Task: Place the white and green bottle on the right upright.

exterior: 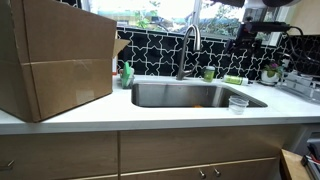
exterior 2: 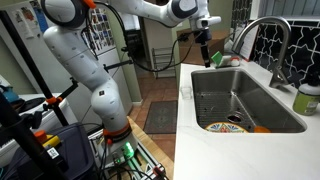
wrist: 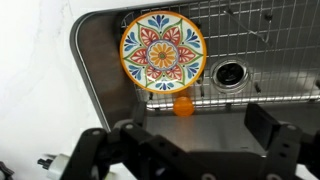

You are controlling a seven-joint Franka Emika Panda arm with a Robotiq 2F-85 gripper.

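Behind the sink's right end, in an exterior view, the white and green bottle (exterior: pixel 233 79) appears to lie on its side on the tabletop (exterior: pixel 150 117), just beside the short green cup (exterior: pixel 209 73); it shows as a small pale-green shape, with the white top at its right end. The step in hand, by my reading, is the approach; nothing is gripped, and the bottle is not yet upright. At the upper middle of an exterior view the end effector (exterior 2: pixel 203 48) hangs over the near end of the sink (exterior 2: pixel 250 95); the wrist view shows its fingers (wrist: pixel 272 135) spread wide with nothing between them, looking down on a patterned plate (wrist: pixel 163 50), an orange ball (wrist: pixel 183 105) and the drain (wrist: pixel 230 72); the bottle is partly in that view, at the lower left behind a finger. The next move calls for travelling across to the bottle, setting the open jaws across its slim body, descending, closing, then tipping it onto its base; a light round plastic body will likely roll if nudged, so a centred grip matters.
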